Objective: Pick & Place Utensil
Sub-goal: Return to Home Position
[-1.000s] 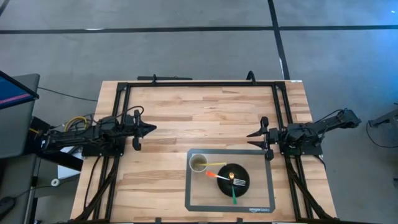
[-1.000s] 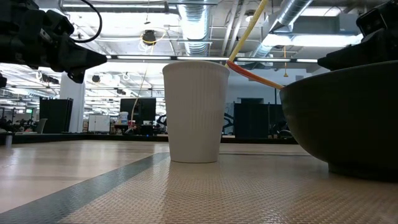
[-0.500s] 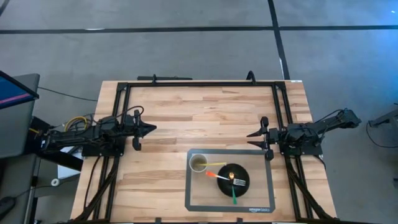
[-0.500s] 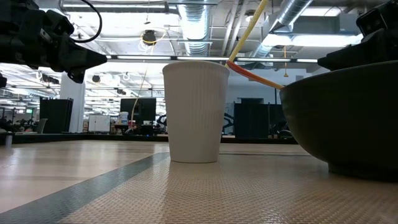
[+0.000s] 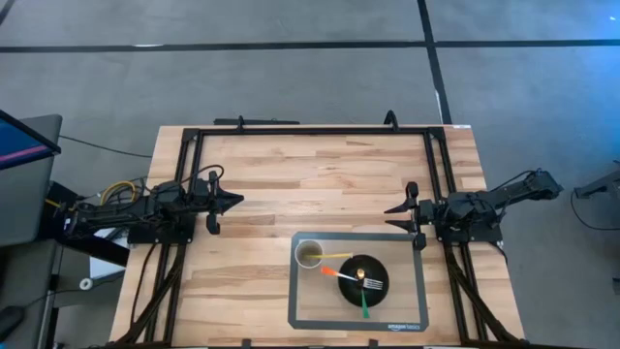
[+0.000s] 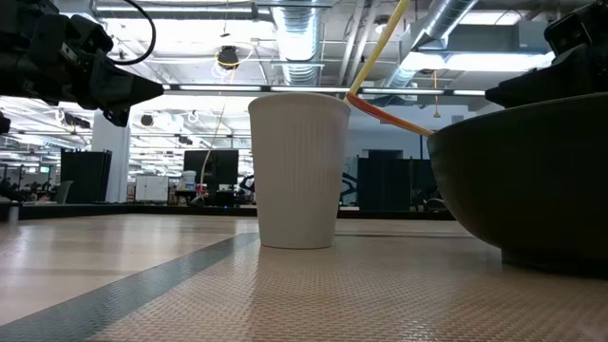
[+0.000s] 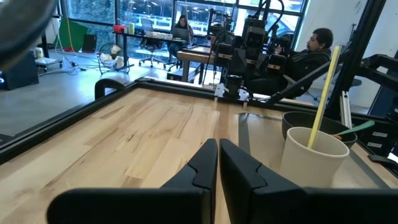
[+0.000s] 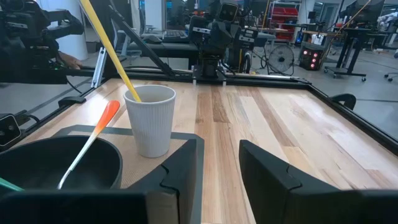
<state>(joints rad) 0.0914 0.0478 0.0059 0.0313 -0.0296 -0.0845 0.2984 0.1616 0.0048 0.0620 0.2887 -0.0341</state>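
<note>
A white paper cup [image 5: 309, 255] stands on a grey mat [image 5: 302, 310] at the table's near right, with a yellow utensil [image 5: 335, 256] leaning in it. Beside it a black bowl [image 5: 363, 280] holds an orange-handled fork and a green-handled utensil, both propped on its rim. My left gripper [image 5: 238, 202] hovers shut at the table's left. My right gripper [image 5: 388, 210] hovers open at the right, just beyond the mat's far edge. Both touch nothing.
A black frame [image 5: 310, 130] runs along the table's far edge and down both sides. Bare wood [image 5: 310, 179] lies between the two grippers. In the wrist views, people [image 7: 314, 46] sit in the room past the table.
</note>
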